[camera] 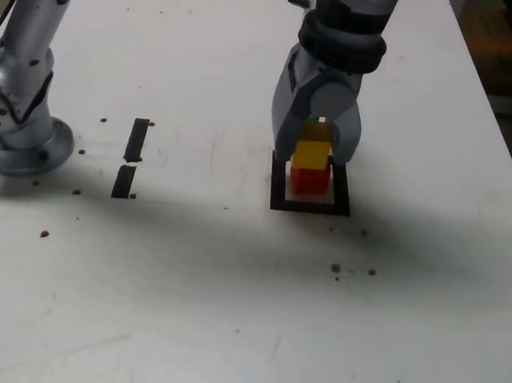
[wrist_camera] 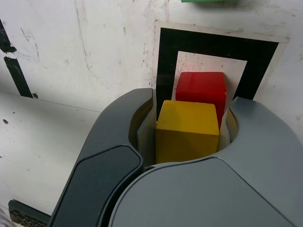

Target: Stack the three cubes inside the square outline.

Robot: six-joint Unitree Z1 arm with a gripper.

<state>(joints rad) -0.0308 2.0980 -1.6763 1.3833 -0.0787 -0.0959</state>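
Two stacked: yellow cube (camera: 310,153) sits on red cube (camera: 309,180) inside outline (camera: 309,206), frame centre.
Gripper (camera: 313,148): jaws clamped on yellow, likely steadying its placement.
Green cube (wrist_camera: 208,2): beyond outline, awaiting its turn.

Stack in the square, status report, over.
Hand shut on yellow cube, over red cube inside square outline. Green cube unstacked, beyond the outline. Nothing blocking.

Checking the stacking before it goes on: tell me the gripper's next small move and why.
Probably open the jaws and lift straight up. The gripper is shut on the small matte yellow cube, which in the exterior view sits squarely on the matte red cube inside the black tape square outline. The green cube is not yet stacked.
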